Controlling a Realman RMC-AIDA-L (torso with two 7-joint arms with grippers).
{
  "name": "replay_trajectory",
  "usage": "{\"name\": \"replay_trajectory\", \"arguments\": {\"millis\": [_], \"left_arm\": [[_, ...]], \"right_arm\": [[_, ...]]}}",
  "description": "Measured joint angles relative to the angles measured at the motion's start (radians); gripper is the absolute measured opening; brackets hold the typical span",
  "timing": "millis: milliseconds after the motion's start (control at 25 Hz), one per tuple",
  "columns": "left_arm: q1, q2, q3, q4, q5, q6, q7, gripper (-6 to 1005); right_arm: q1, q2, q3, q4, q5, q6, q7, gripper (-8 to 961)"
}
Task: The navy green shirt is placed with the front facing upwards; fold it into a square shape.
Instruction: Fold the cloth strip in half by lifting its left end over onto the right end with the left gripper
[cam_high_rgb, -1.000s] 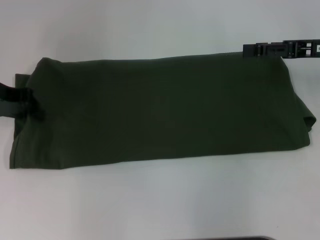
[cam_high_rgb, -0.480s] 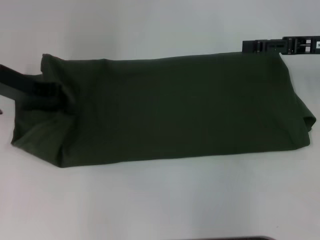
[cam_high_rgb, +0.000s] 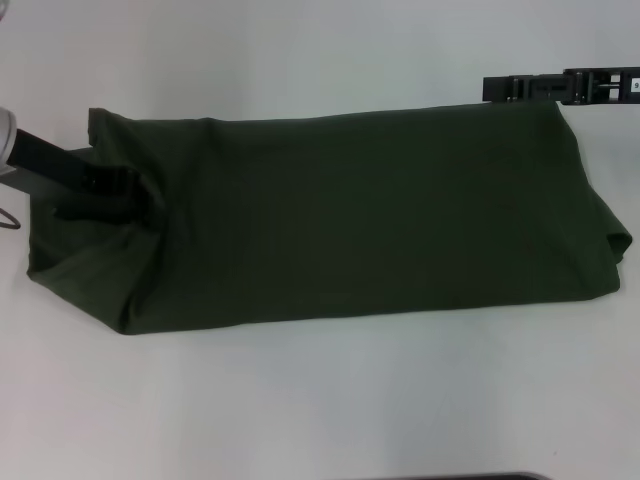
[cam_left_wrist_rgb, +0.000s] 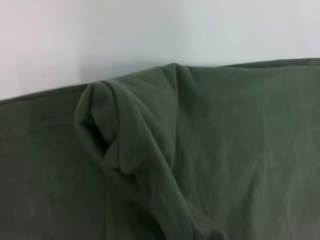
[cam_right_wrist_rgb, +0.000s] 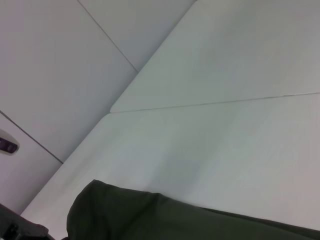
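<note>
Shirt (cam_high_rgb: 370, 215) lay across the middle of the white table (cam_high_rgb: 320, 400) as a long band running left to right, plain side up, no lettering visible. Sleeves and sides looked already tucked in, so my read: the lengthwise folds were done and the end-over-end fold hadn't begun.

Left gripper (cam_high_rgb: 125, 190) was at the band's far-left end, closed on a bunch of cloth; left wrist view showed that pinch as a raised ridge (cam_left_wrist_rgb: 125, 135) with the fabric pulled up off the table. Likely grip point for a small adjustment of that end.

Right gripper (cam_high_rgb: 500, 90) sat at the far-right corner, just beside the shirt's far edge. Can't tell its jaw state. Probably there to pin or match that corner.
</note>
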Motion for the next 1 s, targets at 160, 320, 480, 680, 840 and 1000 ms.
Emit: {"name": "replay_trajectory", "arguments": {"millis": [160, 320, 480, 680, 840, 1000], "left_arm": [[0.003, 0.001, 0.003, 0.002, -0.001, 0.0, -0.003, 110], [0.005, 0.015, 0.003, 0.007, 0.003, 0.002, -0.006, 127], [0.028, 0.06, -0.006, 0.012, 0.002, -0.007, -0.04, 145], [0.039, 0.081, -0.014, 0.011, 0.016, -0.02, -0.052, 166], [0.071, 0.082, -0.023, 0.054, 0.066, -0.032, -0.088, 183], [0.087, 0.076, -0.021, 0.095, 0.066, -0.018, -0.087, 201]], "right_arm": [[0.0, 0.0, 0.0, 0.001, 0.001, 0.001, 0.0, 804], [-0.001, 0.0, 0.001, 0.001, 0.001, 0.001, 0.0, 802], [-0.004, 0.0, 0.001, 0.001, 0.001, 0.003, 0.0, 802], [-0.006, 0.0, 0.001, 0.001, 0.001, 0.004, 0.0, 802], [-0.004, -0.001, 0.001, 0.0, 0.001, 0.004, -0.001, 802], [0.001, -0.002, 0.0, 0.001, 0.001, 0.004, 0.0, 802]]}}
